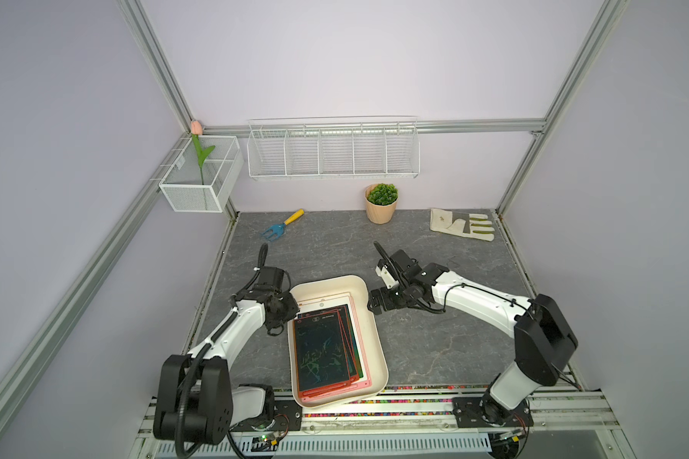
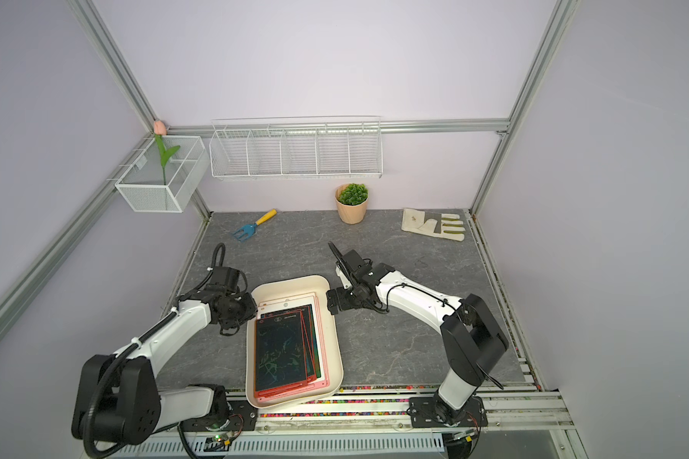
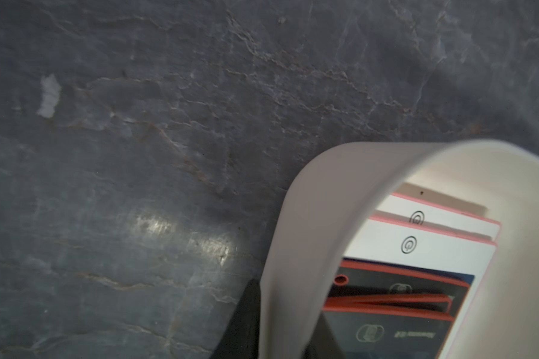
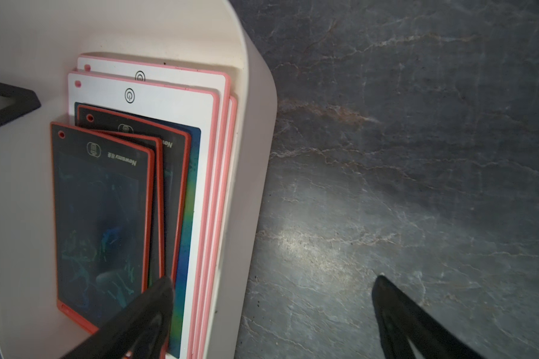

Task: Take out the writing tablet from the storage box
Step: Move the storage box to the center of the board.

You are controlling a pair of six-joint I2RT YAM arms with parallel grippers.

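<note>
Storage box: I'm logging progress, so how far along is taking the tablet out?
Done: nothing is out; the tablets all lie stacked in the box. In hand: the left gripper pinches the box's wall, and the right gripper is open astride the opposite wall, one finger over the stack. Left: gripping a tablet and lifting it out.

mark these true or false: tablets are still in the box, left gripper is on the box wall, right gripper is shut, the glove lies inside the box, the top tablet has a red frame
1. The tablets lie in the box. True.
2. The left gripper straddles the box wall, one finger outside. True.
3. The right gripper is shut. False: its jaws stand wide open, one over the tablets and one outside the box over the table.
4. The glove lies inside the box. False: it lies on the table near the far corner.
5. The top tablet has a red frame. True.
</note>
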